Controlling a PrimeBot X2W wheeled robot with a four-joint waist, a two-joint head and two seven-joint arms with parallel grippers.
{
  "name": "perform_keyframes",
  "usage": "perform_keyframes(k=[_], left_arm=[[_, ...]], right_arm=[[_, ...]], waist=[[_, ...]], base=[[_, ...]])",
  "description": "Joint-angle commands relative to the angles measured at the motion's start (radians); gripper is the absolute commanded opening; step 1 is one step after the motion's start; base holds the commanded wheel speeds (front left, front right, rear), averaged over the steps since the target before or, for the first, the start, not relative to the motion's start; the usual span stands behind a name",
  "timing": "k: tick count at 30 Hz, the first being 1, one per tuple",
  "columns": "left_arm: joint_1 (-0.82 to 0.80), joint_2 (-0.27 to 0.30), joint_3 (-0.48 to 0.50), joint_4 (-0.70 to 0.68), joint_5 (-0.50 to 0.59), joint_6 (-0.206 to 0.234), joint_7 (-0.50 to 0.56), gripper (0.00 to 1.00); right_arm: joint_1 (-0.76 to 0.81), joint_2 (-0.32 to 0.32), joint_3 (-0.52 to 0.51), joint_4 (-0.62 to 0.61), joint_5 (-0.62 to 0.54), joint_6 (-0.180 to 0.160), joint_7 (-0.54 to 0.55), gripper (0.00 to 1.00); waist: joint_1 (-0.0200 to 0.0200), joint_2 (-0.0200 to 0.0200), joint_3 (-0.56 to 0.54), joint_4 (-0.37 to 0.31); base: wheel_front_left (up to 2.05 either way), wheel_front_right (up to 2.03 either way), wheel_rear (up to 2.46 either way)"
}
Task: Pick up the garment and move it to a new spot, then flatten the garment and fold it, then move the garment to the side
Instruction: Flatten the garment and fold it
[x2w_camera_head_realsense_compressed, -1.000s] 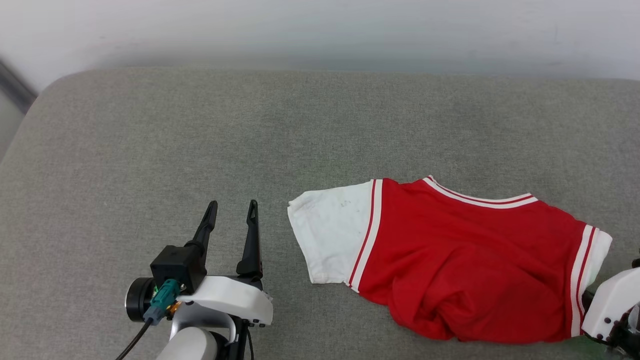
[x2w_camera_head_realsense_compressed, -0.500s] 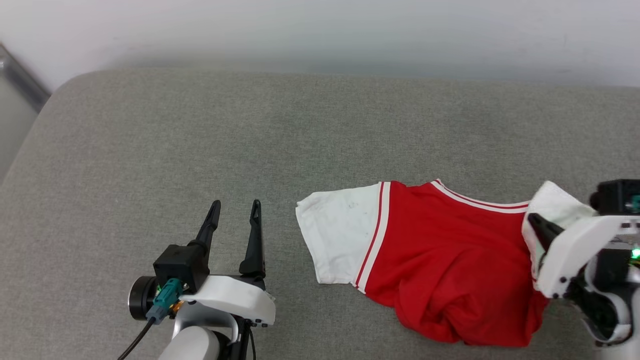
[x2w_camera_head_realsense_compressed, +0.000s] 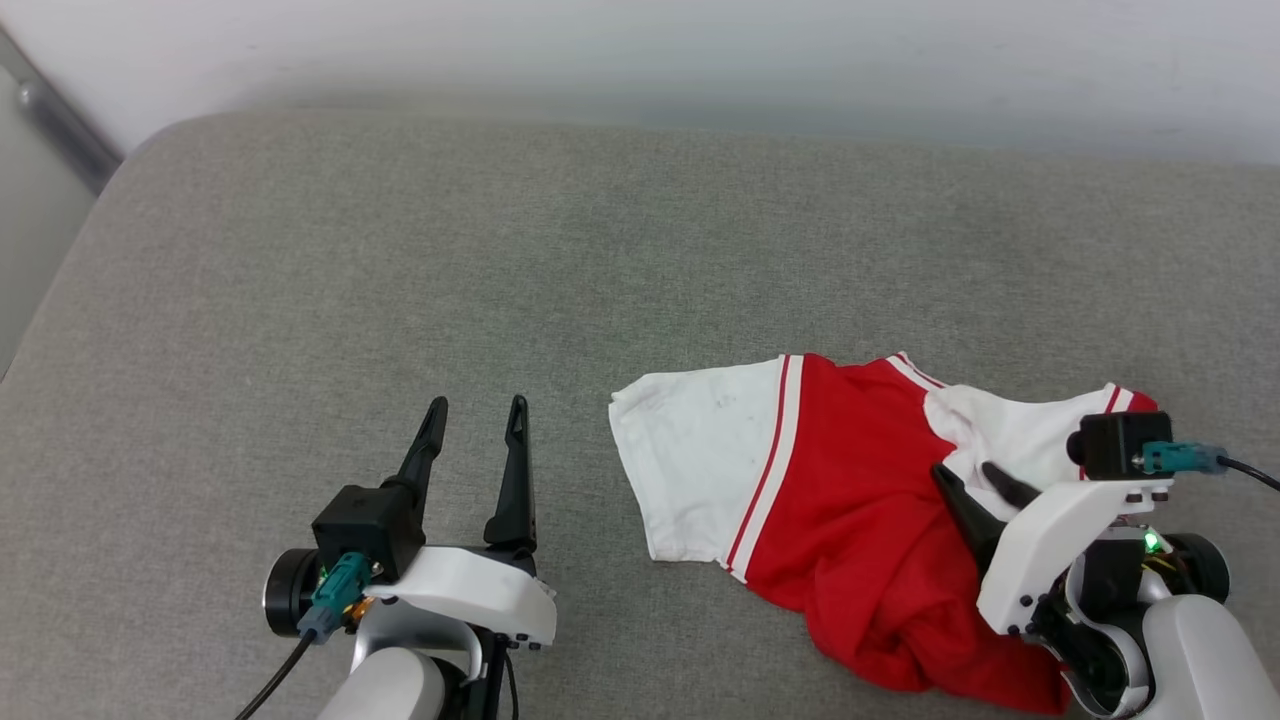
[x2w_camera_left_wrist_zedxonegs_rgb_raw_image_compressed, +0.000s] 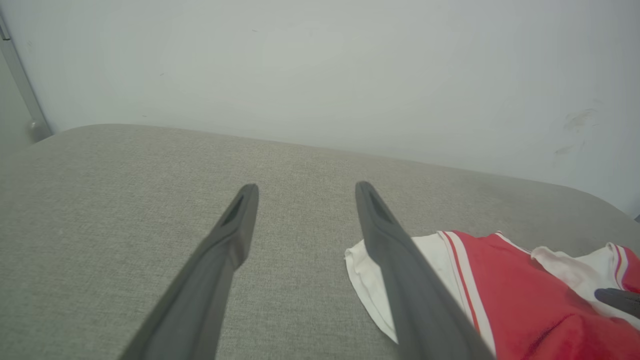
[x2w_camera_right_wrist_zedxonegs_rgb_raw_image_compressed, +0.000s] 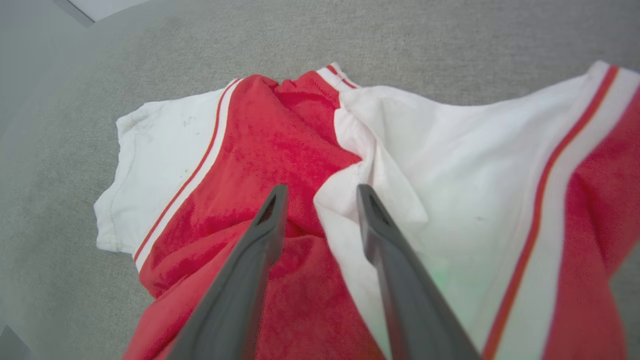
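Moved: the right fingers (x2w_camera_head_realsense_compressed: 960, 505) have come inward from the garment's right end. The right sleeve (x2w_camera_head_realsense_compressed: 1010, 440) has gone over with them and is now folded onto the red body. The head camera has shifted a little too. The left fingers (x2w_camera_head_realsense_compressed: 514, 460) sit as they did.
Right fingers: parted, tips low over the cloth and pointing toward the robot's left. In the right wrist view the folded sleeve's edge lies under the gap, and no cloth looks pinched.
Left fingers: parted and empty, over bare cushion, pointing away from the robot.
Garment (x2w_camera_head_realsense_compressed: 850, 520): on the right half of the grey cushion (x2w_camera_head_realsense_compressed: 400, 250), toward its near edge. The red body is bunched along the near hem. The left sleeve (x2w_camera_head_realsense_compressed: 700, 470) lies flat and spread.
Long axis: sleeve to sleeve, running across the head view with a slight slant.
Bearing: the cloth is directly under the right fingers. From the left fingers it lies to the robot's right, with the left sleeve nearest, close but apart.
Nearer arm: the right, already over the garment.
Stage (judgement): folding the right sleeve inward onto the body looks under way. Flattening and folding are not yet done.
Next (judgement): a closing pinch on the folded sleeve or the bunched red beneath it.
Risk (judgement): gripping one thin layer would let the rest drag and wrinkle further.
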Motion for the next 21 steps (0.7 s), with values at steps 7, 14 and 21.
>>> perform_keyframes(k=[7,14,21], left_arm=[[0.002,0.008,0.002,0.001,-0.003,0.005,-0.006,1.00],[-0.029,-0.001,-0.014,0.001,0.005,-0.004,-0.003,1.00],[-0.051,-0.021,-0.023,0.019,0.004,-0.011,-0.013,1.00]], right_arm=[[-0.002,-0.046,0.005,-0.087,0.010,0.000,-0.070,1.00],[-0.100,-0.130,0.057,0.002,0.043,0.000,0.131,1.00],[-0.164,-0.179,0.100,0.105,0.058,0.000,0.190,1.00]], waist=[[0.0000,0.0000,-0.016,-0.029],[0.0000,0.0000,0.010,-0.014],[0.0000,0.0000,0.052,0.022]], base=[[0.00,0.00,0.00],[0.00,0.00,0.00],[0.00,0.00,0.00]])
